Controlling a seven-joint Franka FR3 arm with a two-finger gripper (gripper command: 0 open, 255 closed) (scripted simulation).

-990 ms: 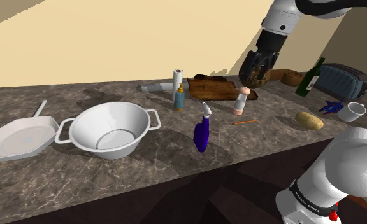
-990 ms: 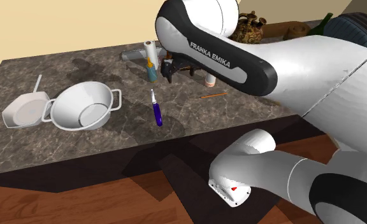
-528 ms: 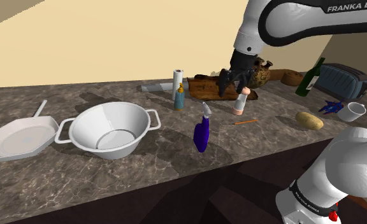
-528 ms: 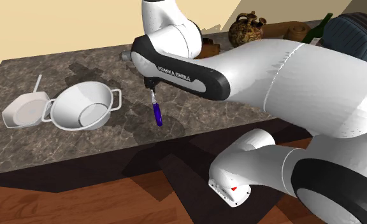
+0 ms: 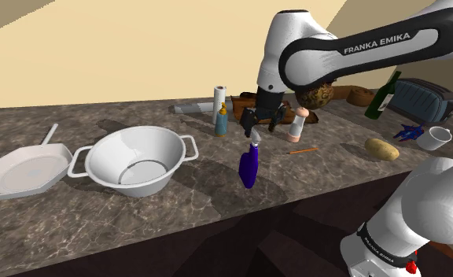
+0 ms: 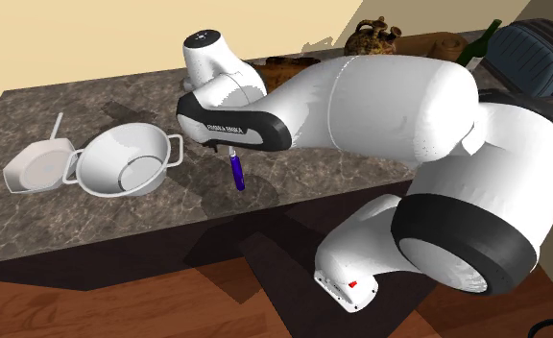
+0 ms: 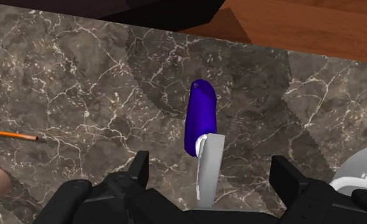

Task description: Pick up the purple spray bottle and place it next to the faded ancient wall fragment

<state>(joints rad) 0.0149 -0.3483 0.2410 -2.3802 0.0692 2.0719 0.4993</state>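
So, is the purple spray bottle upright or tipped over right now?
Upright: in the shoulder view the spray bottle stands on its base on the counter, white nozzle uppermost, the open claw above it.

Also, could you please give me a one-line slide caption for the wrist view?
Open pincer poised above the purple spray bottle, fingers either side, on the dark veined counter.
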